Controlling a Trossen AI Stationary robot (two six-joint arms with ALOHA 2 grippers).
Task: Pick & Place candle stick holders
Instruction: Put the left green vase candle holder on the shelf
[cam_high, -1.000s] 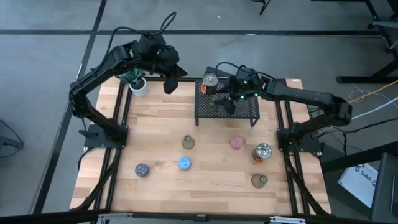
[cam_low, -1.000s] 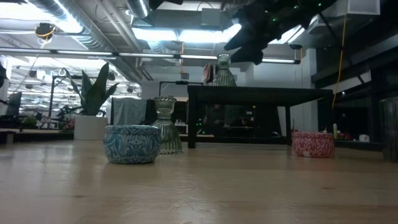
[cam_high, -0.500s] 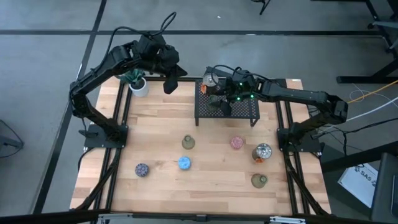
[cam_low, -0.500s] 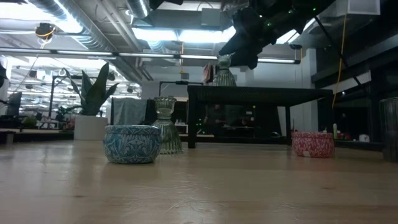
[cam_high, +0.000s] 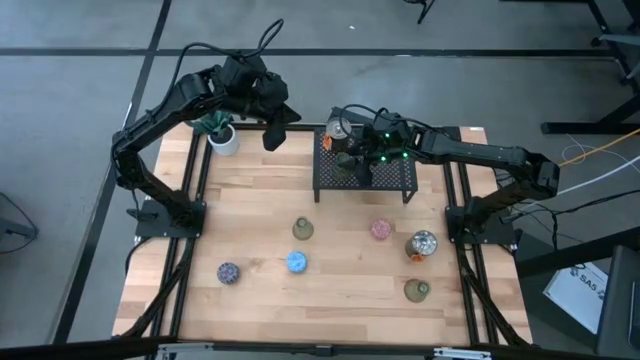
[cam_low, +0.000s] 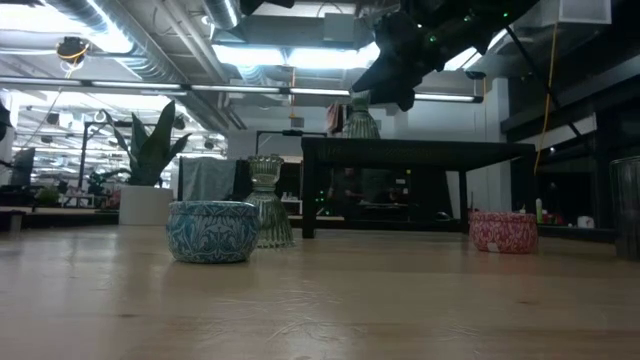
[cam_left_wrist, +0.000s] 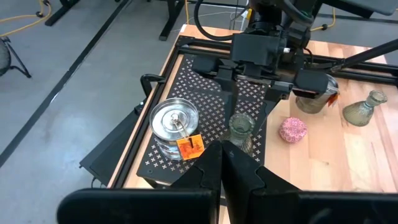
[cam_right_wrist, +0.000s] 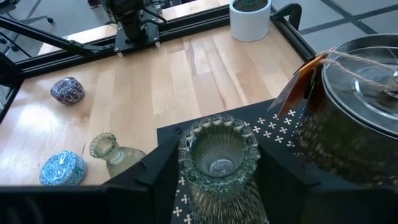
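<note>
Even overhead light above, dim backlit scene at table height

Ceiling lamps (cam_low: 250, 55) glare white behind the black mesh rack (cam_low: 415, 150), leaving it a silhouette; the wooden tabletop (cam_low: 320, 300) just in front of it lies soft and blurred.

Right claw (cam_right_wrist: 219, 186): fingers on both sides of a ribbed glass holder (cam_right_wrist: 219, 163) on the black rack (cam_right_wrist: 273, 132).
Beside it: silvery tin (cam_right_wrist: 354, 109), orange tag.
Surface (cam_right_wrist: 155, 81): green glass holder (cam_right_wrist: 115, 155), blue holder (cam_right_wrist: 62, 168), speckled holder (cam_right_wrist: 67, 90), white pot (cam_right_wrist: 250, 18).
</note>
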